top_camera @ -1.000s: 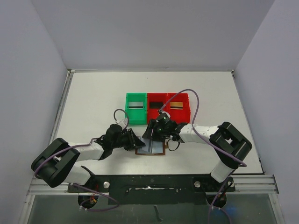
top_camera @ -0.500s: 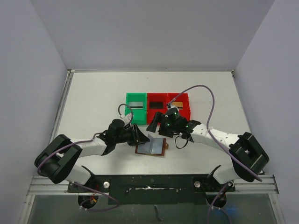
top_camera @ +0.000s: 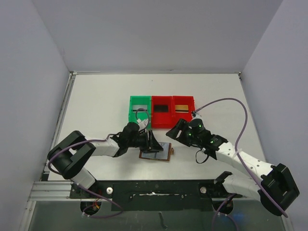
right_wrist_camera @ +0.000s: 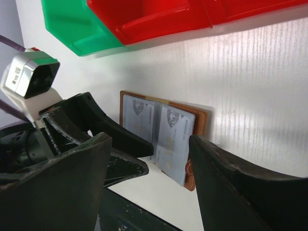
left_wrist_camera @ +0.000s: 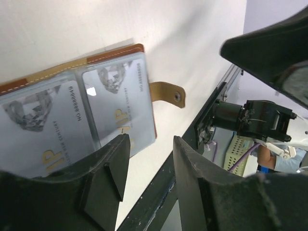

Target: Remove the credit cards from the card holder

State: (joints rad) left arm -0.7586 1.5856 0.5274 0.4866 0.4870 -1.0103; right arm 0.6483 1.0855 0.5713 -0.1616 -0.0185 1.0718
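The card holder [top_camera: 158, 155] lies open and flat on the table near the front edge. It is brown, and its snap tab [left_wrist_camera: 168, 94] sticks out to the side. Two grey credit cards sit in its pale pockets: one card [left_wrist_camera: 38, 130] in the left half and another card [left_wrist_camera: 118, 101] in the right half. Both also show in the right wrist view as a card [right_wrist_camera: 137, 122] and its neighbour [right_wrist_camera: 175, 139]. My left gripper [top_camera: 154, 143] hovers low over the holder's left part, open, with nothing between its fingers [left_wrist_camera: 110, 168]. My right gripper [top_camera: 172, 132] stands open just above and right of the holder, apart from it.
A green bin [top_camera: 139, 111] and two red bins [top_camera: 162, 110] [top_camera: 184, 109] stand in a row right behind the holder, each with a flat item inside. The black front rail [top_camera: 159, 187] runs close below the holder.
The right gripper has drawn back up and to the right, off the holder. The left gripper has moved right over the holder's left part and opened wider. The holder now lies flat.
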